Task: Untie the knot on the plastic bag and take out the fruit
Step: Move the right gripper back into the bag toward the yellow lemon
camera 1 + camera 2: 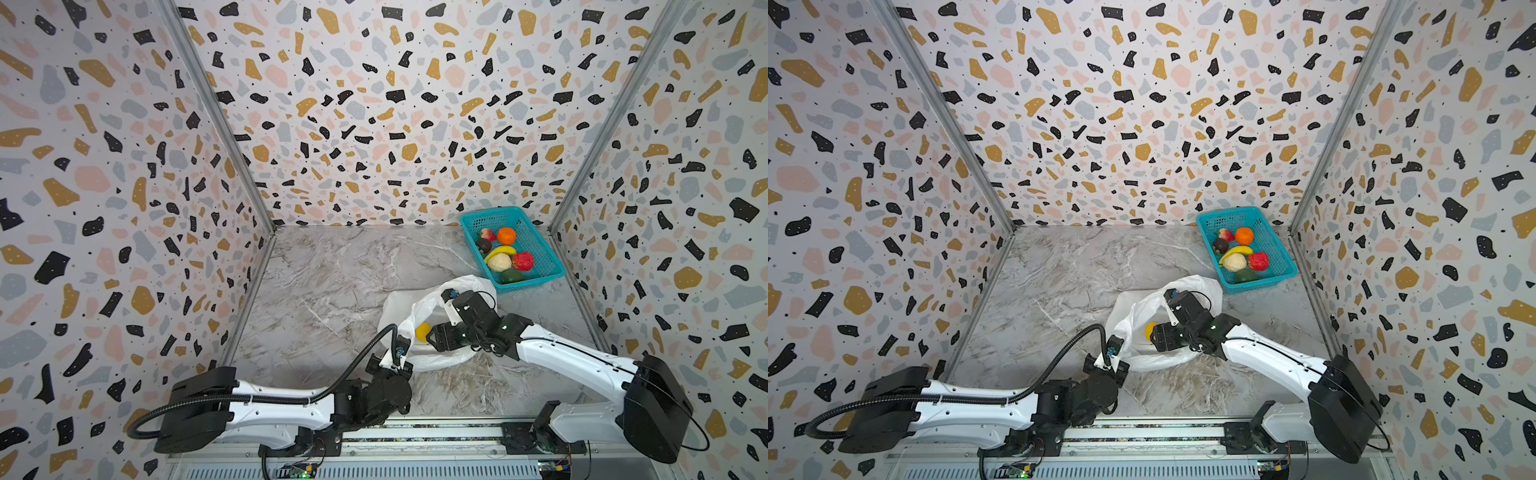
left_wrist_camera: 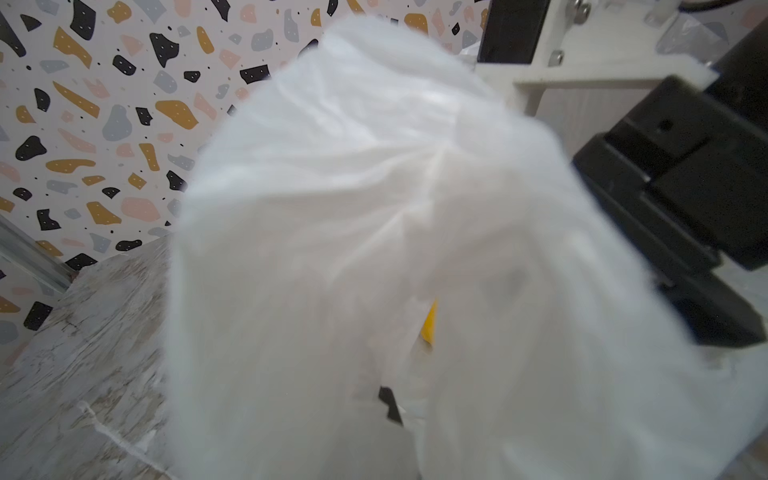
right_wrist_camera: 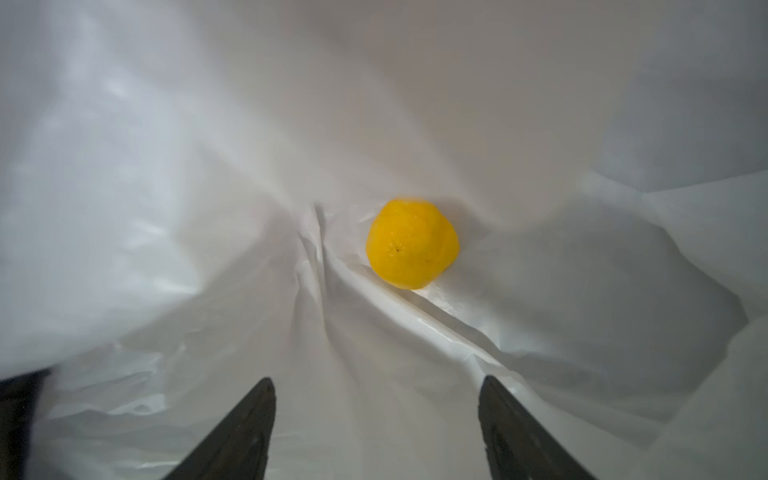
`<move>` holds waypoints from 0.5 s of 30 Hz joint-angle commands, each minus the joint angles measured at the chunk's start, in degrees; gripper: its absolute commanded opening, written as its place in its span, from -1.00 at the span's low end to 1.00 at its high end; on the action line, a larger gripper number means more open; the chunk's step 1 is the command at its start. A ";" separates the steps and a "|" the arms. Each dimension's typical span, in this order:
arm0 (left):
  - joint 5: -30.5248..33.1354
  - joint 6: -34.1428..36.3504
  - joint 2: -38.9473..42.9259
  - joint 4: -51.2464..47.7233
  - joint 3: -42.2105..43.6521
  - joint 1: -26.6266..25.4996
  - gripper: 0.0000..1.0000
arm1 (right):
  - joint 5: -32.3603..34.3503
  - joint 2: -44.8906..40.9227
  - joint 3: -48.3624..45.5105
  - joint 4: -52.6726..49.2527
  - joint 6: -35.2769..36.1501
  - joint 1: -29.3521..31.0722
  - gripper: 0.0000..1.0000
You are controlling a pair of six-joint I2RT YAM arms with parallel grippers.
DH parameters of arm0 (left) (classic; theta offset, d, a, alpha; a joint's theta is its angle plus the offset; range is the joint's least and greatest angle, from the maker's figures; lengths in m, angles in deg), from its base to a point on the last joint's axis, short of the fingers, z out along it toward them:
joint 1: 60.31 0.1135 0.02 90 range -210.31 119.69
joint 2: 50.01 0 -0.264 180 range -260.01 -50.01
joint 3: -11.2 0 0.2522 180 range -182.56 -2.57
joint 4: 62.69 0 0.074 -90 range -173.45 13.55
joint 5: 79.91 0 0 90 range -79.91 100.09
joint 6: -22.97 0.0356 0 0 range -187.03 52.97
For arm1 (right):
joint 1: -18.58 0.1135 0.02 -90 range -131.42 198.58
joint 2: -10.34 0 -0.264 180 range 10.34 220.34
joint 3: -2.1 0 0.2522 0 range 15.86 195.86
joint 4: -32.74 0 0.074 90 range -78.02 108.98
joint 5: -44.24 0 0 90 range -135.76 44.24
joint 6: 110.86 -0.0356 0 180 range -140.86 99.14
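Right claw (image 3: 377, 379) gapes empty, lemon (image 3: 412, 244) just ahead — plastic bag (image 3: 540, 291) folds may get pinched instead; left claw (image 1: 400, 345), clenched on its rim, could slip.

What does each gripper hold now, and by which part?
Left gripper: the plastic bag, pinched at its mouth's edge. Right gripper: nothing; open inside the bag, near the lemon.
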 commanded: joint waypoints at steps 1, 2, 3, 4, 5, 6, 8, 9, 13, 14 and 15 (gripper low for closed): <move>1.26 -0.65 -0.19 2.71 0.89 0.01 -1.00 | 0.87 -0.65 -3.01 1.42 -1.40 0.66 0.59; 1.25 -0.67 -0.31 2.81 0.96 0.00 -1.00 | 0.87 -1.20 -4.06 1.30 -2.13 1.08 0.63; 1.15 -0.77 -0.44 2.96 1.05 0.00 -1.00 | 1.08 -1.61 -4.99 1.31 -2.85 1.44 0.66; 1.06 -0.84 -0.60 3.06 1.10 0.00 -1.00 | 1.03 -1.85 -5.65 1.28 -3.42 1.72 0.68; 0.90 -1.06 -0.74 3.15 1.19 0.00 -1.00 | 1.02 -1.94 -6.38 1.33 -3.94 2.01 0.70; 0.85 -1.20 -0.93 3.24 1.29 0.00 -1.00 | 0.96 -1.79 -6.76 1.49 -4.37 2.12 0.71; 0.84 -1.37 -1.21 3.33 1.32 0.00 -1.00 | 0.76 -1.30 -6.90 2.17 -4.57 2.23 0.73; 0.76 -1.43 -1.19 3.33 1.32 0.00 -1.00 | 0.80 -0.97 -6.52 2.40 -4.59 2.21 0.73; 0.62 -1.38 -1.30 3.24 1.56 0.00 -1.00 | 1.48 -0.21 -4.45 4.56 -5.29 2.21 0.74; 0.56 -1.38 -1.36 3.28 1.53 0.00 -1.00 | 2.00 0.04 -4.14 5.52 -5.69 2.21 0.74; 0.51 -1.29 -1.38 3.33 1.54 0.00 -1.00 | 2.41 0.27 -4.11 6.56 -5.97 2.21 0.75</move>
